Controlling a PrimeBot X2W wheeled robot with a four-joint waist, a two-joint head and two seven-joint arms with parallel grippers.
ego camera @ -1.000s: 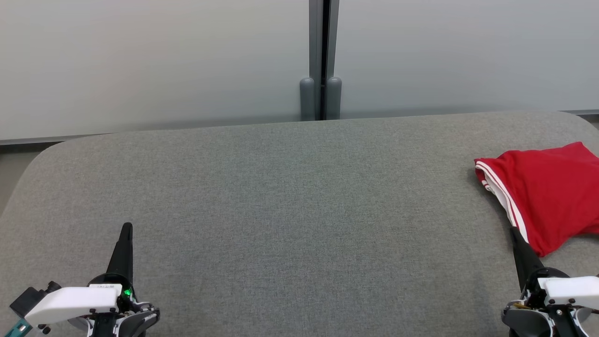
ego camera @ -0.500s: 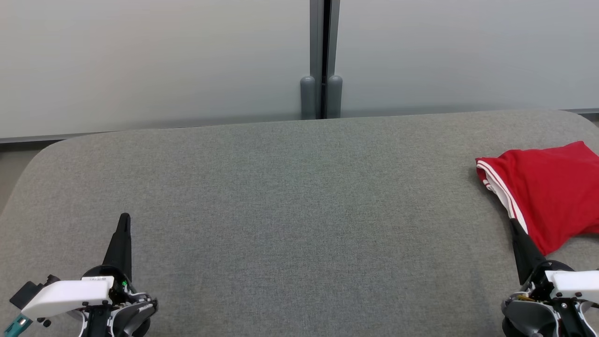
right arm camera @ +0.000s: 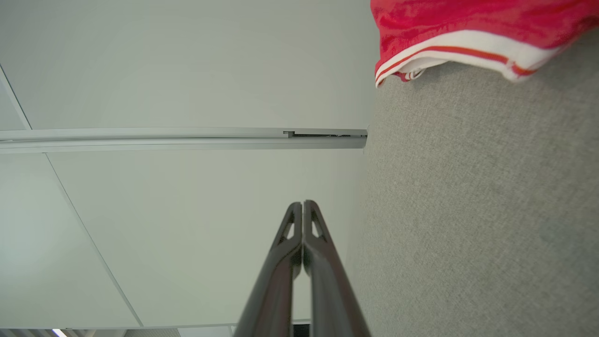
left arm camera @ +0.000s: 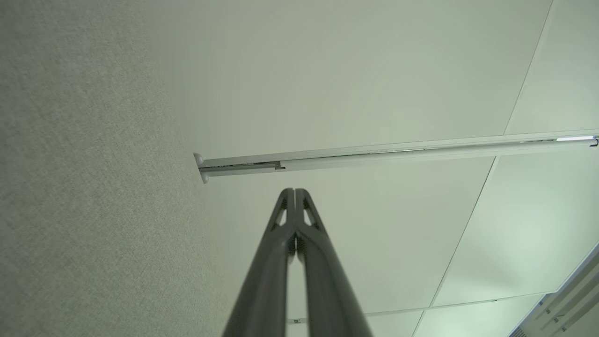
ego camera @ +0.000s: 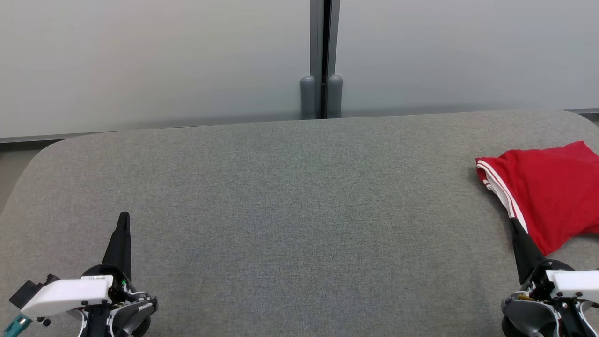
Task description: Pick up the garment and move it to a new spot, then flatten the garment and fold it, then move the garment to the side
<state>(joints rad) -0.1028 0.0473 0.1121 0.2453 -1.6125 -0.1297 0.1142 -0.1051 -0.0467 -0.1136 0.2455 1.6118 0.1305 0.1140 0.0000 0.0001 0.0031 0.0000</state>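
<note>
The garment [ego camera: 547,192] is red with white stripes along one edge and lies folded at the far right of the grey fabric table [ego camera: 290,196], partly cut off by the head view's right border. Its striped hem [right arm camera: 468,47] appears at the top of the right wrist view. My right gripper [ego camera: 514,222] is shut and empty, its tip just in front of the garment's near edge. At the lower left my left gripper [ego camera: 124,216] is shut too, holding nothing, far from the garment. Both pairs of fingers [left arm camera: 294,192] [right arm camera: 303,203] are pressed together in the wrist views.
A pale partition wall [ego camera: 154,61] with a dark vertical post [ego camera: 321,61] stands right behind the table's far edge. The table's corners are rounded, and a strip of floor [ego camera: 9,168] shows at the far left.
Both grippers crept slightly forward on the table over the last second and stay shut. The garment has not moved.
</note>
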